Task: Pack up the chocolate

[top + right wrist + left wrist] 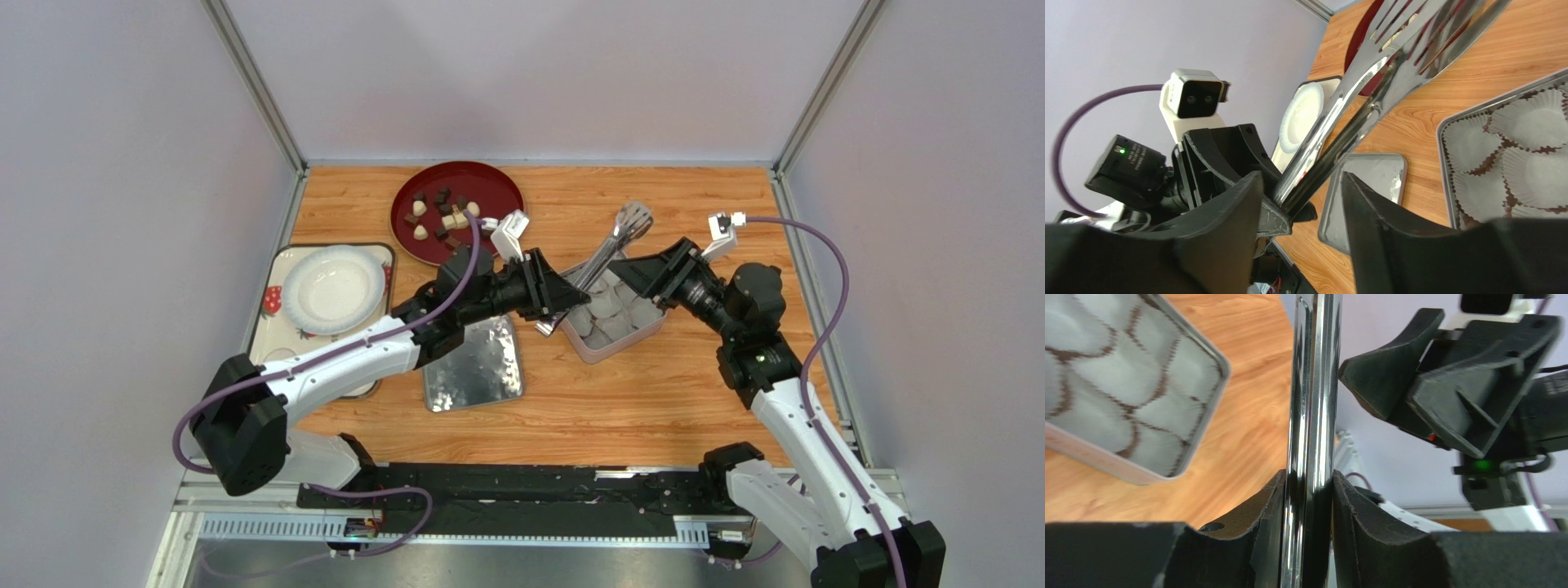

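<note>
**Left gripper on the tongs, chocolate back on the red plate**

We're on a wooden table boxed in by plain grey walls with metal corner posts. Far left, a patterned tray carries a white plate. Next along, at the back, the red plate holds the chocolate, dark pieces and a few cream ones, loosely bunched.

In front of that plate the left gripper reaches in. Its wrist camera settles what the overhead view can't: both fingers are pressed flat against the metal tongs, clamped tight. A silver lid lies flat beneath the arm.

The tongs angle toward the back, over the tin and its white paper cups. The right gripper faces them from the other side. Its own camera shows the fingers spread wide, the tongs running beyond their tips.

The chocolate sits behind and left of the left gripper, well apart from both grippers.
</note>
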Available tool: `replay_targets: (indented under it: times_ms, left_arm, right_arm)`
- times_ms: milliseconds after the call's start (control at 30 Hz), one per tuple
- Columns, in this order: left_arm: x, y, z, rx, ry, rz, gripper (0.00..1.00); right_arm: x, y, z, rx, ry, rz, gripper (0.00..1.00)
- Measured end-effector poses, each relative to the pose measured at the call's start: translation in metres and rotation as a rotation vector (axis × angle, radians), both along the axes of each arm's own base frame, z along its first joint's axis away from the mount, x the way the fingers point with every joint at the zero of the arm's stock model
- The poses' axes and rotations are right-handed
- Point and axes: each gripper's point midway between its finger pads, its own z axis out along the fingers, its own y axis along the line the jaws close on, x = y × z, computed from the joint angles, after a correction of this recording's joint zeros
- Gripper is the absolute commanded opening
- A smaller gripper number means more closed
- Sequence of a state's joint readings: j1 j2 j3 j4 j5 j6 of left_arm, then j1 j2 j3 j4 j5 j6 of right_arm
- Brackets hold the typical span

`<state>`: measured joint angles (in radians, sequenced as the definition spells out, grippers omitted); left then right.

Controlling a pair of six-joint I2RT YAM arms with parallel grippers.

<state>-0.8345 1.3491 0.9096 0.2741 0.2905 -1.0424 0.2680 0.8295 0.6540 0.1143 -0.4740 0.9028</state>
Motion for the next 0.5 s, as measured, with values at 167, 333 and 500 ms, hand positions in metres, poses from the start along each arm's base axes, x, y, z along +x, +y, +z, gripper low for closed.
replay_targets:
  times_ms: [167,333,500]
  left_arm:
    - [0.01,0.017,-0.014,0.174,-0.098,0.049,0.29]
    - [0.017,0.039,-0.018,0.339,-0.208,0.076,0.29]
    - [0.019,0.054,-0.031,0.474,-0.28,0.062,0.29]
  right_arm:
    - [-0.002,-0.001,-0.008,-0.041,0.045,-0.005,0.76]
    - [0.001,0.004,-0.012,-0.085,0.114,-0.025,0.83]
    - [0.006,0.021,-0.026,-0.136,0.218,-0.029,0.84]
